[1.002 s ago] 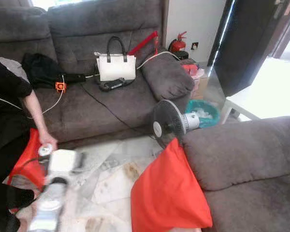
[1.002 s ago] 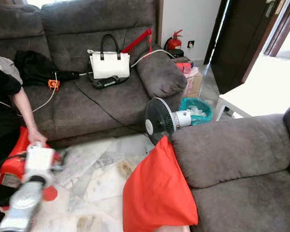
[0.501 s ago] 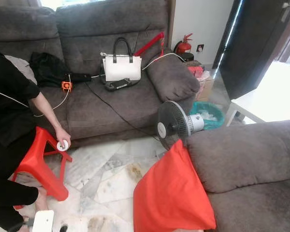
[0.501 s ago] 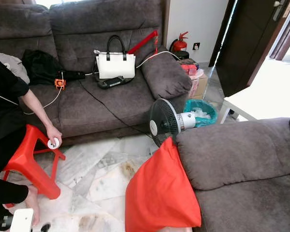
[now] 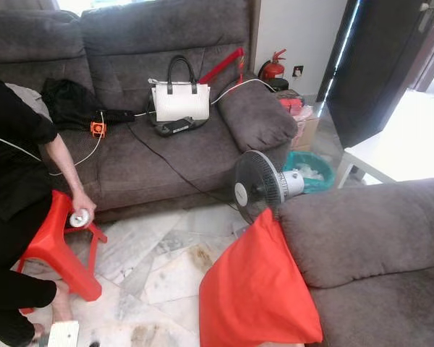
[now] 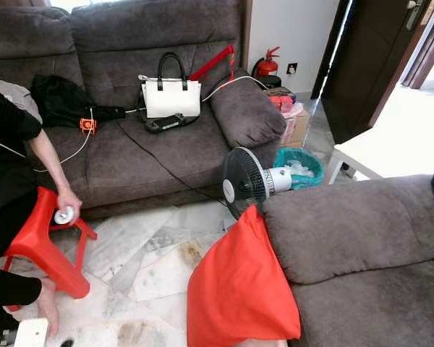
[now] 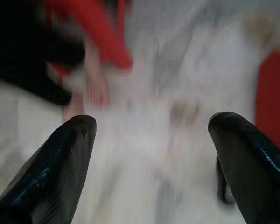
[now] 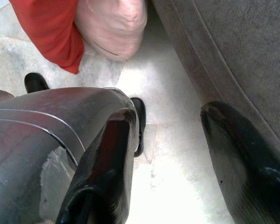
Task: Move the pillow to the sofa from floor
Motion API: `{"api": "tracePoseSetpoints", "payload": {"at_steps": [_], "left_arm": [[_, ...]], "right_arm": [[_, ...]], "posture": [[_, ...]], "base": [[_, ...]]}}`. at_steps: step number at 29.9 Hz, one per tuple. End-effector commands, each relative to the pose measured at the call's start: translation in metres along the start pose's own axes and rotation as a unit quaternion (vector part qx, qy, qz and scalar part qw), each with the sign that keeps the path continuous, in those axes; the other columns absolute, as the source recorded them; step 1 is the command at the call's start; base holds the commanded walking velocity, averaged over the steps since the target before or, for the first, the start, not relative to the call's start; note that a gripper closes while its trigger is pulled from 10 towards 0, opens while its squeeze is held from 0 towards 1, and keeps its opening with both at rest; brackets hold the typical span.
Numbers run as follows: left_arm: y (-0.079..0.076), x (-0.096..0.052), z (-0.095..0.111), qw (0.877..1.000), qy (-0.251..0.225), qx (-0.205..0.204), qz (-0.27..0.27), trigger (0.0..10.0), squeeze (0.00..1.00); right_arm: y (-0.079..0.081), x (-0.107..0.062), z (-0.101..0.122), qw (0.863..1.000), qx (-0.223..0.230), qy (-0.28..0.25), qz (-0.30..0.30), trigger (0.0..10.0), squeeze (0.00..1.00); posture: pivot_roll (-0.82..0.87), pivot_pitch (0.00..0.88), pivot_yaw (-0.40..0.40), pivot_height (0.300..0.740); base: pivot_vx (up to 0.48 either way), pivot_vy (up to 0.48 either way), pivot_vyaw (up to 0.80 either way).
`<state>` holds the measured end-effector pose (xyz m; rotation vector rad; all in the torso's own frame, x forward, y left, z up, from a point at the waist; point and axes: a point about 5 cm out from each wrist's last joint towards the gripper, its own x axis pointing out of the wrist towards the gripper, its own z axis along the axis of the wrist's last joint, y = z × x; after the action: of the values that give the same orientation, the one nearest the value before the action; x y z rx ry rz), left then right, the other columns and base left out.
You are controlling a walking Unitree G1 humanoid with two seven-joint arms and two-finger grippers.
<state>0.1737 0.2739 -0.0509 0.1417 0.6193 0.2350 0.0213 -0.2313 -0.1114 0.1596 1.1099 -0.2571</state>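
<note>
- Red pillow (image 5: 254, 289) stands on its edge on the marble floor (image 5: 166, 267), at the lower centre of the head view, and it leans against the arm of the grey sofa (image 5: 376, 246) that I see at the lower right.
- My right gripper (image 8: 165, 154) hangs low beside that sofa's base, over pale floor; its two black fingers are spread apart and hold nothing. A corner of the red cover and a pinkish inner cushion show at the upper left of its wrist view.
- My left gripper (image 7: 151, 158) is also spread wide, with nothing between the fingers. Its wrist picture is blurred: pale floor, a red shape and a bare foot.
- Just behind the pillow, mid-frame, stands a black fan (image 5: 257, 186).
- A second grey sofa (image 5: 166, 144) runs across the top, and a white handbag (image 5: 179, 101) sits on its seat.
- At the left edge a person in black crouches by a red stool (image 5: 61, 249), one hand (image 5: 79, 211) around a small round object.
</note>
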Motion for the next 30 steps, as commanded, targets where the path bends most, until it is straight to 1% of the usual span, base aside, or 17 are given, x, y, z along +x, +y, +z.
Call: {"api": "tracePoseSetpoints", "payload": {"at_steps": [1,2,3,5,6,9,10,14,15,19,20,22,23,25,27,28,30], "left_arm": [[-0.013,0.013,0.054,0.992,-0.126,0.017,-0.019,10.0,0.0],[-0.016,0.016,0.072,0.986,-0.163,0.021,-0.021,10.0,0.0],[-0.027,0.018,0.12,0.967,-0.252,0.015,-0.031,10.0,0.0],[-0.03,0.017,0.135,0.959,-0.28,0.016,-0.036,10.0,0.0],[-0.043,0.011,0.168,0.937,-0.343,0.032,-0.062,10.0,0.0],[-0.052,0.005,0.189,0.919,-0.383,0.04,-0.08,10.0,0.0],[-0.061,-0.002,0.204,0.904,-0.414,0.046,-0.098,10.0,0.0],[-0.078,-0.012,0.218,0.884,-0.442,0.07,-0.138,10.0,0.0],[-0.085,-0.011,0.211,0.885,-0.429,0.088,-0.154,10.0,0.0],[-0.076,0.004,0.168,0.924,-0.34,0.098,-0.147,10.0,0.0],[-0.066,0.013,0.137,0.949,-0.271,0.096,-0.133,10.0,0.0],[-0.057,0.016,0.112,0.963,-0.219,0.1,-0.122,10.0,0.0],[-0.042,0.017,0.074,0.979,-0.14,0.109,-0.099,10.0,0.0],[-0.034,0.015,0.056,0.985,-0.1,0.115,-0.087,10.0,0.0],[-0.012,-0.001,-0.004,0.992,0.028,0.112,-0.058,10.0,0.0],[-0.007,-0.008,-0.02,0.99,0.06,0.114,-0.054,10.0,0.0],[-0.003,-0.014,-0.032,0.989,0.085,0.11,-0.047,10.0,0.0]], "right_arm": [[-0.001,0.0,0.004,1.0,0.002,-0.013,0.001,10.0,0.0],[-0.001,0.0,0.004,1.0,-0.002,-0.014,0.003,10.0,0.0],[0.0,0.0,0.005,1.0,-0.002,-0.018,0.007,10.0,0.0],[0.0,0.0,0.006,1.0,-0.002,-0.02,0.008,10.0,0.0],[0.0,0.0,0.006,1.0,0.004,-0.026,0.009,10.0,0.0],[0.0,0.0,0.007,1.0,0.006,-0.028,0.009,10.0,0.0],[0.0,0.0,0.006,1.0,0.007,-0.029,0.009,10.0,0.0],[0.0,0.0,0.006,0.999,0.009,-0.03,0.009,10.0,0.0],[0.001,0.0,0.006,0.999,0.009,-0.029,0.011,10.0,0.0],[0.001,0.0,0.005,0.999,0.017,-0.028,0.008,10.0,0.0],[0.001,0.0,0.005,0.999,0.019,-0.028,0.006,10.0,0.0],[0.001,0.0,0.005,0.999,0.02,-0.028,0.004,10.0,0.0],[0.001,0.0,0.004,0.999,0.02,-0.026,0.001,10.0,0.0],[0.001,0.0,0.004,1.0,0.019,-0.024,0.0,10.0,0.0],[0.001,0.0,0.003,1.0,0.016,-0.019,-0.003,10.0,0.0],[0.001,0.0,0.003,1.0,0.017,-0.019,-0.003,10.0,0.0],[0.001,0.0,0.004,1.0,0.016,-0.024,-0.001,10.0,0.0]], "posture": [[0.12,0.0,-0.004,0.74],[0.12,0.0,-0.007,0.74],[0.12,0.0,-0.008,0.74],[0.12,0.0,-0.008,0.74],[0.12,0.0,-0.007,0.74],[0.11,0.0,-0.002,0.74],[0.11,0.0,0.0,0.74],[0.12,0.0,0.001,0.74],[0.12,0.0,0.002,0.74],[0.11,0.0,0.008,0.74],[0.11,0.0,0.01,0.74],[0.11,0.0,0.012,0.74],[0.11,0.0,0.013,0.74],[0.11,0.0,0.013,0.74],[0.12,0.0,0.011,0.74],[0.11,0.0,0.012,0.74],[0.11,0.0,0.014,0.74]], "base": [[0.0,0.0,0.0],[0.0,0.0,0.0],[0.0,0.0,0.0],[0.0,0.0,0.0],[0.0,0.0,0.0],[0.0,0.0,0.0],[0.0,0.0,0.0],[0.0,0.0,0.0],[0.0,0.0,0.0],[0.0,0.0,0.0],[0.0,0.0,0.0],[0.0,0.0,0.0],[0.0,0.0,0.0],[0.0,0.0,0.0],[0.0,0.0,0.0],[0.0,0.0,0.0],[0.0,0.0,0.0]]}}
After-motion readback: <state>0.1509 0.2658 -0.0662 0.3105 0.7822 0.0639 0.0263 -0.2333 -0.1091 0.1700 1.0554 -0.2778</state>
